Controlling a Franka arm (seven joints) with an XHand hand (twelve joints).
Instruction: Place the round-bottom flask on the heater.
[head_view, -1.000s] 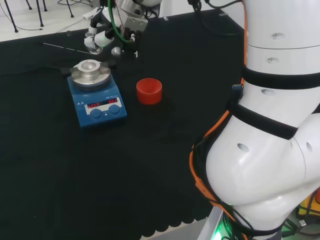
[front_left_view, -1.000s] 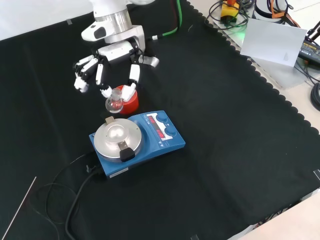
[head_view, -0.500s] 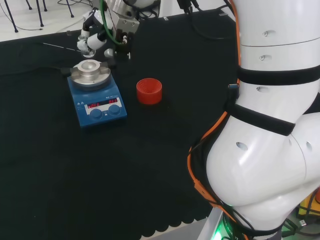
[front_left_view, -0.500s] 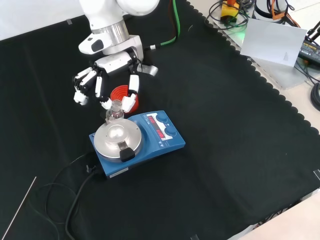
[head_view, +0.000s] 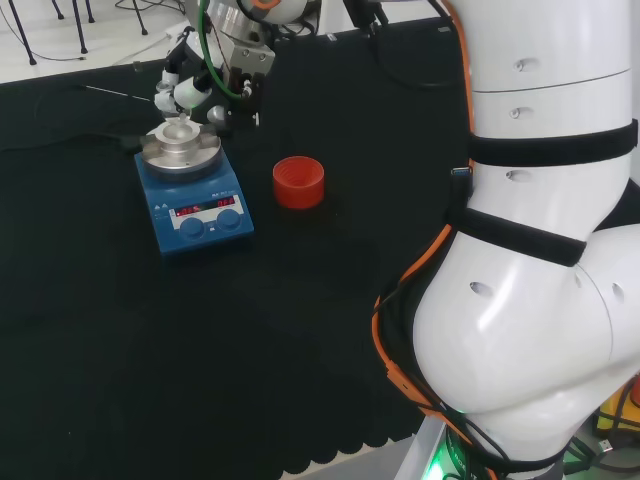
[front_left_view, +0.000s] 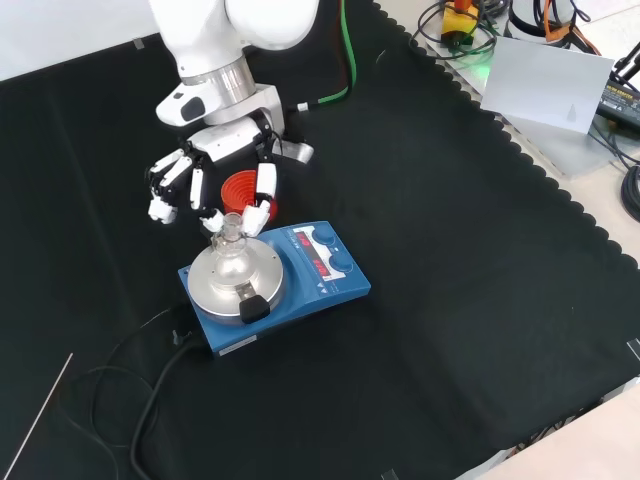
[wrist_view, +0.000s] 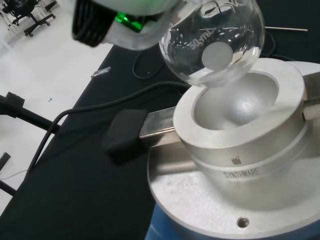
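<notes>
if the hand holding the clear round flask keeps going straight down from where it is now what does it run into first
Most likely the heater's silver metal block: the clear glass round-bottom flask in the black and white hand hangs just above the block's bowl-shaped hollow, so the flask's belly would touch there before the fingers reach anything. The exact gap is hard to judge.

The heater (front_left_view: 275, 282) sat on the tabletop (front_left_view: 460, 300), its metal bowl (wrist_view: 240, 112) on top. In the front view the flask (front_left_view: 231, 243) hung just above that bowl, pinched in the hand (front_left_view: 215, 170), with the red cup (front_left_view: 240, 190) behind the heater. In the head view the cup (head_view: 298, 181) lay to the heater's right.
</notes>
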